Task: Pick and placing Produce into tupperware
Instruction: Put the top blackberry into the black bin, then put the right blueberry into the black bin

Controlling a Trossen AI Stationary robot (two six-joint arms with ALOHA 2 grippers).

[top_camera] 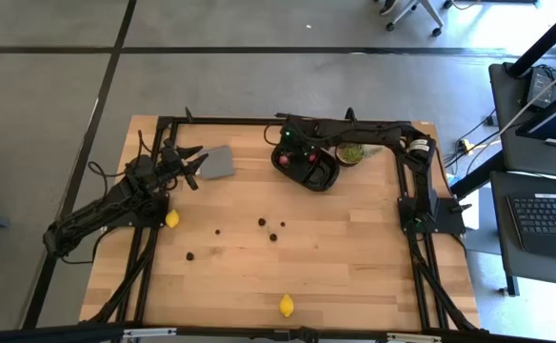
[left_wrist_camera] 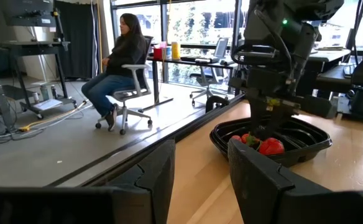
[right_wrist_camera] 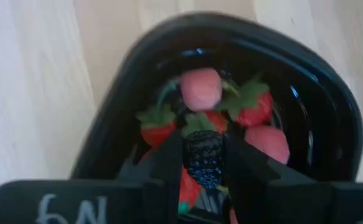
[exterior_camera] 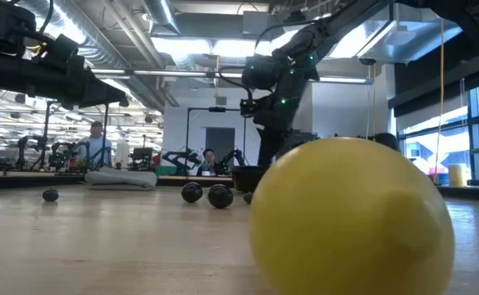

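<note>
The bench (top_camera: 354,257) is mostly bare wood across its middle and near edge, leaving free room there. The black tray (top_camera: 308,169) sits near the far edge, right of centre, with a green potted plant (top_camera: 351,152) just beside it and a flat grey square (top_camera: 219,163) to its left. The right gripper (right_wrist_camera: 201,163) hangs over the tray, fingers opening to let go of a dark berry (right_wrist_camera: 202,157) among the red strawberries (right_wrist_camera: 254,107) lying inside. The left gripper (top_camera: 188,166) waits by the grey square near the left edge, fingers apart. Loose dark berries (top_camera: 262,222) dot the bench middle; one lemon (top_camera: 172,219) lies near the left edge, another lemon (top_camera: 287,305) near the near edge.
</note>
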